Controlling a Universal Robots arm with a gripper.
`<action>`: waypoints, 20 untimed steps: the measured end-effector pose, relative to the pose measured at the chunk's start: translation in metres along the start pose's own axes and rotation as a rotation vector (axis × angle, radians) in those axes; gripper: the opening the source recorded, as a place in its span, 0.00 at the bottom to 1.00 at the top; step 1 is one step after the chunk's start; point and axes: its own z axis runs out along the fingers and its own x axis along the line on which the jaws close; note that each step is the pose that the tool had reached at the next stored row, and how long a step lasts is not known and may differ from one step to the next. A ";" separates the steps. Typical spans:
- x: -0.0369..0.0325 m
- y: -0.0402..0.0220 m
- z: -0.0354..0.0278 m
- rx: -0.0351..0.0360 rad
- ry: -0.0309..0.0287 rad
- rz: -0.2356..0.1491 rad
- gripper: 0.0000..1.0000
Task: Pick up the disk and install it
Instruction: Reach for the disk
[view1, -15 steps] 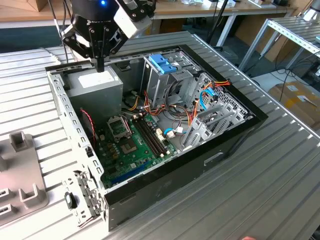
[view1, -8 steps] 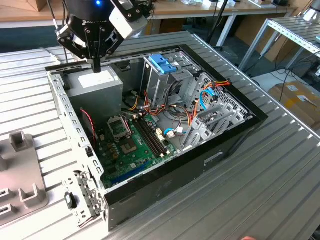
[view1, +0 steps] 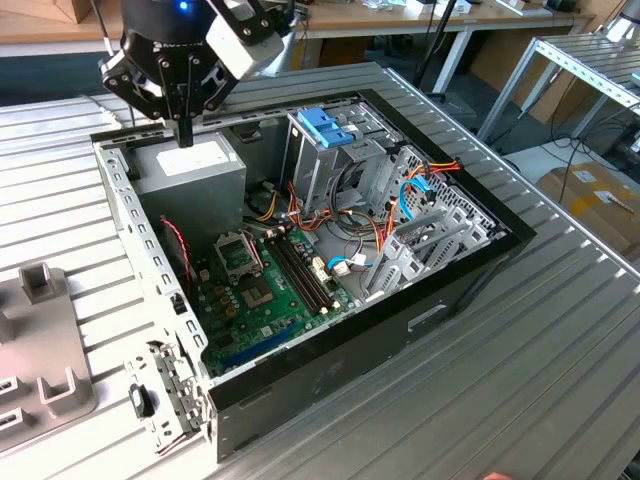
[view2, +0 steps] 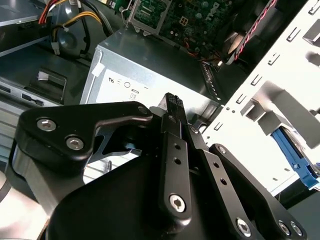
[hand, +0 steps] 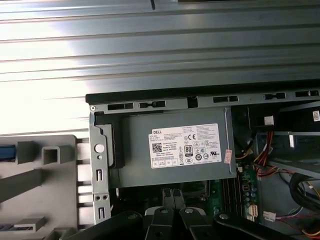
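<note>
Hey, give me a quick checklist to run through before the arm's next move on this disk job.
1. The gripper holds nothing: ok, it is shut and bare.
2. Jaws open for a grasp: not ok, shut.
3. Where the disk is: cannot tell; a blue edge on the grey fixture may be it.
4. The case is open: ok, no lid.
5. A free slot in the cage: cannot tell.

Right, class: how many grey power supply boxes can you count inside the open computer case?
1. The power supply sits in a corner of the case, at the exterior view's left, beneath the gripper. None looks hidden.
</note>
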 end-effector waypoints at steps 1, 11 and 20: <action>0.0010 -0.0001 0.0000 0.0001 0.0000 0.000 0.11; 0.0154 -0.0012 -0.0004 0.0000 -0.0001 0.000 0.11; 0.0262 -0.0020 -0.0006 -0.0001 -0.0001 0.000 0.11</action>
